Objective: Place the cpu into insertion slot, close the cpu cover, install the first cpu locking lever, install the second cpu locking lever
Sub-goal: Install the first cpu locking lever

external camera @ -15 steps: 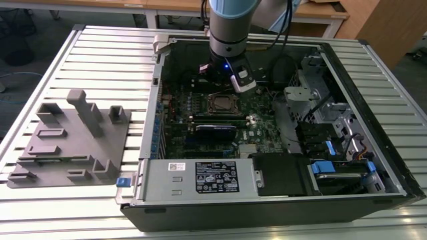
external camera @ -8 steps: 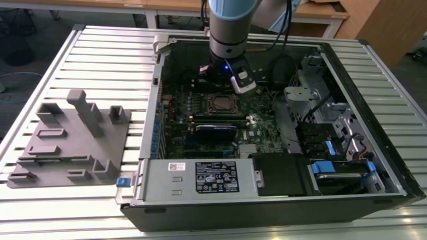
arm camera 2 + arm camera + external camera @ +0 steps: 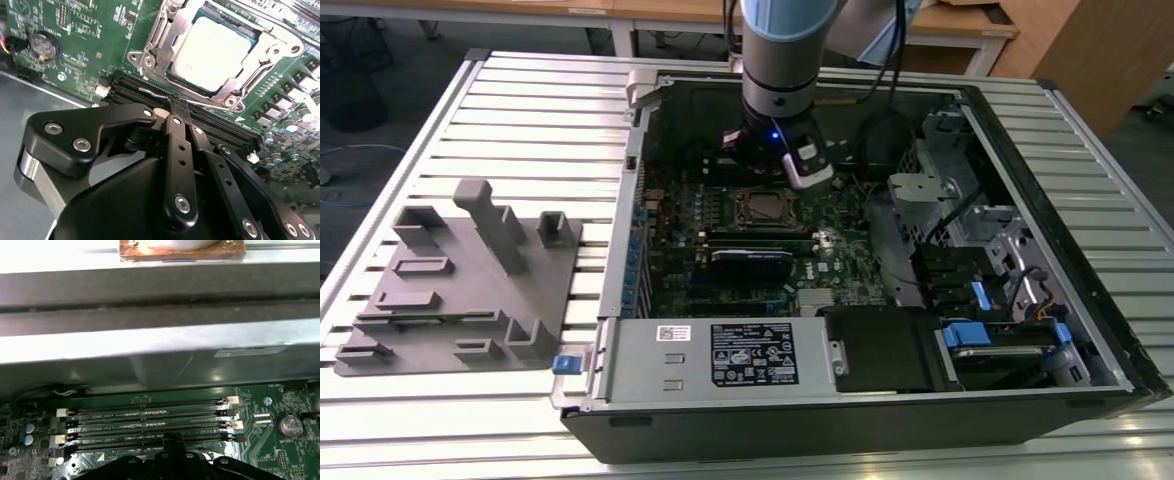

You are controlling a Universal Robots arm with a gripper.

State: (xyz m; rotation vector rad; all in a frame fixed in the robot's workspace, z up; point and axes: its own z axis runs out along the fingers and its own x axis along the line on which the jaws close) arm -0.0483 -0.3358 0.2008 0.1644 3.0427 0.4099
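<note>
The cpu lies flat in the insertion slot, its pale metal top showing through the cut-out of the cpu cover, which is folded down over it. A thin wire locking lever runs along the socket edge beside the memory slots. My gripper is shut, and its black fingertips meet right at that lever, at the edge of the socket. In the exterior view the gripper hangs inside the open case just behind the socket. The first wrist view shows the gripper over the memory slots.
Several long black memory slots lie under the fingers. A coin battery sits on the green board. The case's metal wall rises close behind. A grey fixture tray stands at the exterior view's left, and the power supply is at the front.
</note>
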